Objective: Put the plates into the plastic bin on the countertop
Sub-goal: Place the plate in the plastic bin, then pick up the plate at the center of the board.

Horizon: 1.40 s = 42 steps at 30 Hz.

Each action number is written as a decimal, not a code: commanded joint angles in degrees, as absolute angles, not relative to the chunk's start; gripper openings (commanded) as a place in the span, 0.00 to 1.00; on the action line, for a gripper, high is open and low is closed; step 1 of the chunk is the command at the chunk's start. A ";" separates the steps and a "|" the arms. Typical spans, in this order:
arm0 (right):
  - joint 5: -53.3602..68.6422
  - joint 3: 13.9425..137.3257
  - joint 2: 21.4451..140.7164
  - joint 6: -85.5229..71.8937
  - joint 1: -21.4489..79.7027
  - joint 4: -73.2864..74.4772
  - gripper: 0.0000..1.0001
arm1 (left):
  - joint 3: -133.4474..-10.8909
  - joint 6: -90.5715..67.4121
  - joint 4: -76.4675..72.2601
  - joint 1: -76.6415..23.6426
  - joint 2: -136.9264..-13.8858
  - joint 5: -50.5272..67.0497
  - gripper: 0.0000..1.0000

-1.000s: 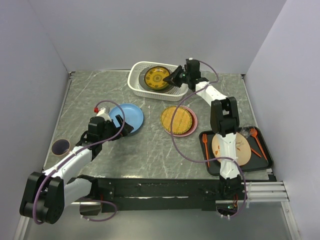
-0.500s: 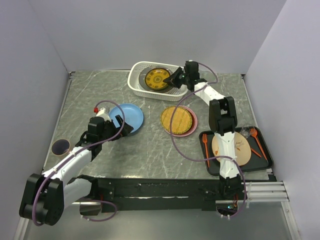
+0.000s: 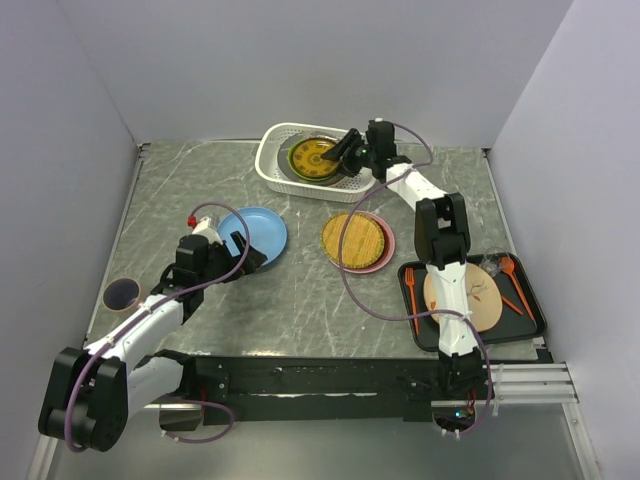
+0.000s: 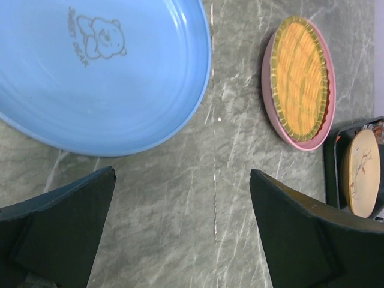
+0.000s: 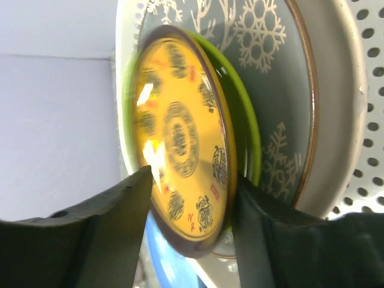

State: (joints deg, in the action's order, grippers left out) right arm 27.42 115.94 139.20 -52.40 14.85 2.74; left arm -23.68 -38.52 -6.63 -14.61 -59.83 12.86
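Two grippers: we found the right gripper [image 3: 348, 150] releasing the yellow plate [image 5: 180, 144] inside the bin [image 3: 267, 168], the left gripper [image 4: 181, 174] spread wide, empty, beside the blue plate [image 4: 108, 78].

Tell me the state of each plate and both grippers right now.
Yellow plate: tilted, being released over the bin.
Green plate: lying in the bin.
Blue plate: flat on countertop, untouched.
Straw plate: stacked on pink plate.
Cream plate: on black tray.
Left gripper: open, empty.
Right gripper: opening, releasing yellow plate.
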 commanded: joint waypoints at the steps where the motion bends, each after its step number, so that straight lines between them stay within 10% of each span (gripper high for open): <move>1: 25.40 112.60 132.21 -47.74 15.03 4.75 0.68 | -22.68 -39.02 -10.46 -14.77 -59.41 15.03 0.99; 29: 21.27 100.19 121.29 -40.61 15.12 11.51 0.79 | -22.24 -39.11 -10.46 -14.77 -59.94 15.73 0.99; 42: 21.71 105.82 124.45 -39.55 15.29 14.50 0.55 | -21.97 -39.02 -10.72 -14.77 -60.82 15.82 0.99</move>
State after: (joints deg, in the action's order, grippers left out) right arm 21.63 101.58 125.16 -40.38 15.03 14.06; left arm -22.44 -38.74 -8.78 -14.61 -60.25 15.11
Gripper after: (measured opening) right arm 0.581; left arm 0.993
